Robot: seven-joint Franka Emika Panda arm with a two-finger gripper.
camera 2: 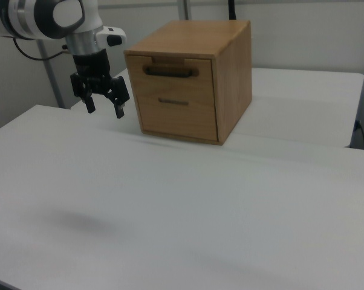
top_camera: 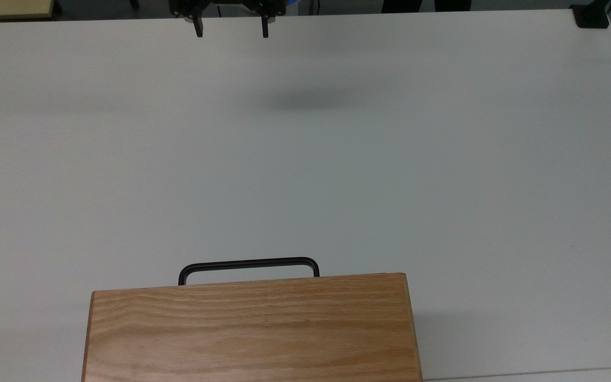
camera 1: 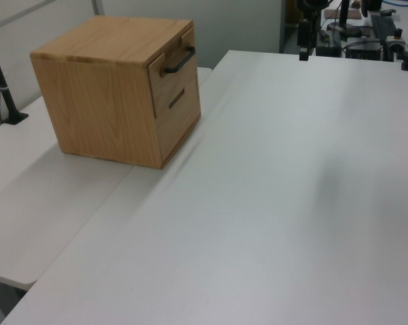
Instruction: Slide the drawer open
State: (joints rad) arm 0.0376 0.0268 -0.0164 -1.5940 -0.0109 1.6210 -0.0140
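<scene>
Drawer shut, gripper held well apart above the table.
The drawer [camera 2: 175, 74] is seen flush in the cabinet [camera 2: 229, 72]; the gripper [camera 2: 103, 111] is spread wide, holding nothing, over the table [camera 2: 170, 211].

White rounded arm [camera 2: 46, 15] with black joint bands carries a black two-fingered claw [camera 2: 104, 110].

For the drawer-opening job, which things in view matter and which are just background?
Part of the job:
- drawer, shut
- its black bar handle
- gripper, open, far from the handle

Just there:
- oak cabinet body
- white table
- black clamp at the table's corner
</scene>
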